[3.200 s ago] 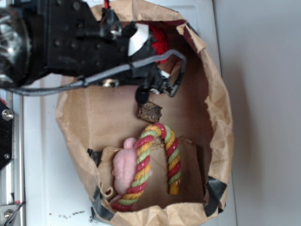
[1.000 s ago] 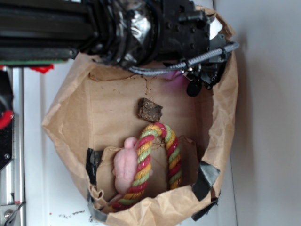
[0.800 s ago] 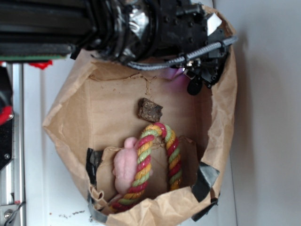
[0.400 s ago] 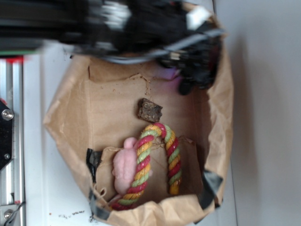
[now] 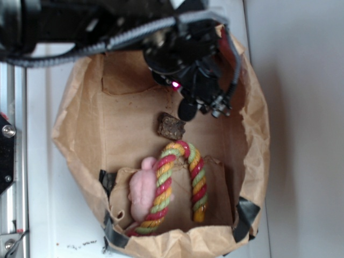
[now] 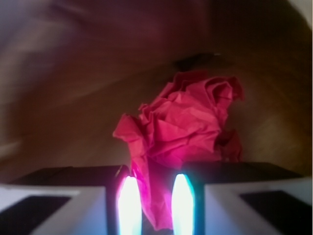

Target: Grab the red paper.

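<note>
our gripper [image 6: 152, 200] sits at the bottom centre of the wrist frame, its two glowing fingertips [image 6: 128, 203] set narrowly apart with the lower tail of the red paper [image 6: 183, 125] hanging in the gap between them; whether they press on it we cannot tell. the rest of the wad rises just above and slightly right of the fingers, toward the middle of the frame, its longer side running up and to the right. in the exterior view the gripper [image 5: 201, 105] hangs in the upper centre of the brown paper bag [image 5: 252, 140] and hides the paper. lower down lie the brown chunk [image 5: 171, 126], the twisted rope [image 5: 180, 185] and the pink lump [image 5: 141, 188], well clear.
</note>
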{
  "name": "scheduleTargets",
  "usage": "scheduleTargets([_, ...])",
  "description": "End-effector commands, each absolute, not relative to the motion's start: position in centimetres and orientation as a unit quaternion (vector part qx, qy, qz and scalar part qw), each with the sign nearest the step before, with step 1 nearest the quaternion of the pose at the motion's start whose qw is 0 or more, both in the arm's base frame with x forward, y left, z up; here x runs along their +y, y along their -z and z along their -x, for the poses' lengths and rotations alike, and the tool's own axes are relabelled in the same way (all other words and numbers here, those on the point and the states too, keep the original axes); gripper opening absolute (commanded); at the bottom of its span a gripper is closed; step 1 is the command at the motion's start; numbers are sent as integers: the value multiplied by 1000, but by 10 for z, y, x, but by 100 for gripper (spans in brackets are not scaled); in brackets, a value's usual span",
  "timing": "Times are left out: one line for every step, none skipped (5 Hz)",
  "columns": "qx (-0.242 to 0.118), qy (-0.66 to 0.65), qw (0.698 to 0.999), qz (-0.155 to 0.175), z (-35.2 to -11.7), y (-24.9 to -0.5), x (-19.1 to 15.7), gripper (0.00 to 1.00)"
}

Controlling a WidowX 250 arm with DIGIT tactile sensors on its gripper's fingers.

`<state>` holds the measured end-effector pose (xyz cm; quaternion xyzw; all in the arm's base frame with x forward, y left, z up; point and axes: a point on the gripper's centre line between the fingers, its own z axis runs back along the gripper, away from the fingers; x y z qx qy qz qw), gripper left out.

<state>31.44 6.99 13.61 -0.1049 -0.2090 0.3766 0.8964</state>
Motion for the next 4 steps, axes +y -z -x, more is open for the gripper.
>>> scheduleTargets([-211, -319, 907, 175, -322, -205, 53, 0])
scheduleTargets([-177, -291, 921, 189, -322, -214, 43, 0])
scheduleTargets([-158, -276, 934, 163, -316, -217, 38, 0])
scheduleTargets([-139, -274, 943, 128, -268, -245, -14, 0])
